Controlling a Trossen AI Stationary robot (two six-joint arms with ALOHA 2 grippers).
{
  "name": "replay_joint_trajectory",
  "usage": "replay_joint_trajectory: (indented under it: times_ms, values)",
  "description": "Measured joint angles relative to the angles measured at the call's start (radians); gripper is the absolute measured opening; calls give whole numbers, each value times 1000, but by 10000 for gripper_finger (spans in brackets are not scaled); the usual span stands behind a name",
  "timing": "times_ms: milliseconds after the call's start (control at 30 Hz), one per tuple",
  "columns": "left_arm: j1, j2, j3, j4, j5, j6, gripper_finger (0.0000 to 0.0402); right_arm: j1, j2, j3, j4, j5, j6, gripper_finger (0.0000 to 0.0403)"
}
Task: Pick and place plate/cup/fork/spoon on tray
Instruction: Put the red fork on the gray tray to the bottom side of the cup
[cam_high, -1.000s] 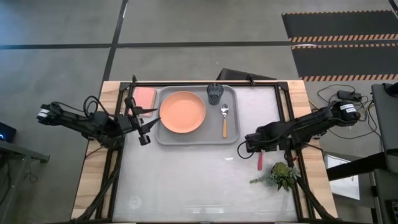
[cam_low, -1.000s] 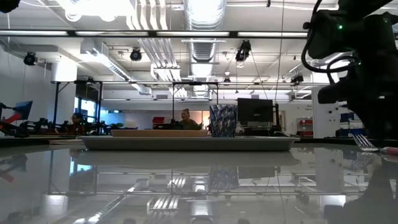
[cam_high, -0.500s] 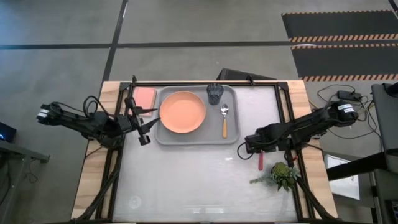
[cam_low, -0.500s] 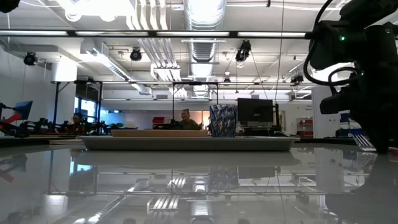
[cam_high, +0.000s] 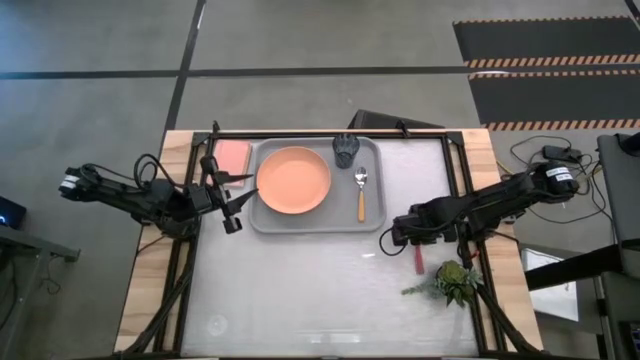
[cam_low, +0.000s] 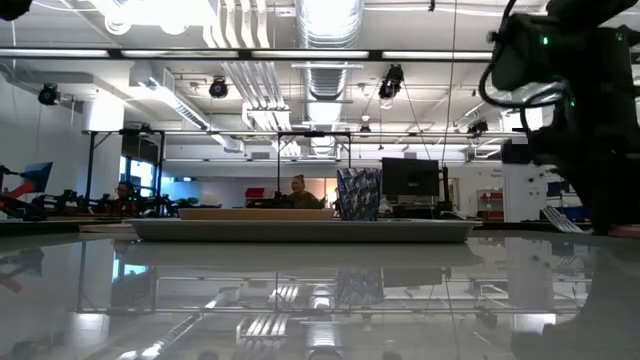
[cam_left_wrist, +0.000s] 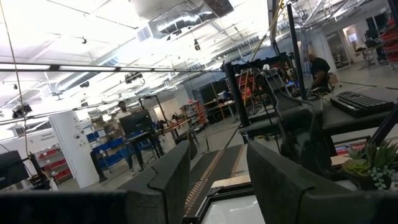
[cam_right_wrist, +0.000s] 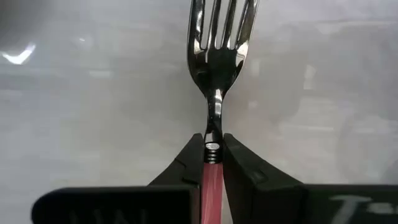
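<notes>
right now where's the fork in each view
High view: the fork is held just above the table right of the tray, its red handle poking out from under the right gripper.
Low view: far right edge, a pink handle tip under the dark arm.
Left wrist view: not in it.
Right wrist view: centre, fork clamped at the handle between the fingers.
Shared landmark: the right gripper.

Glossy table (cam_high: 300, 290), grey tray (cam_high: 265, 222), pink rectangle (cam_high: 234, 156), small plant (cam_high: 452, 281)

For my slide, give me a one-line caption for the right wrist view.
Right gripper clamps the fork at the top of its red-pink handle, tines pointing ahead over the glossy table.
</notes>
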Motion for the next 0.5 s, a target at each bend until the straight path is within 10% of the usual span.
replay_joint_trajectory:
  times_ms: [500]
  values:
    - [0,0,0,0,0,0,141,-127,83,298,-22,105,-39,24]
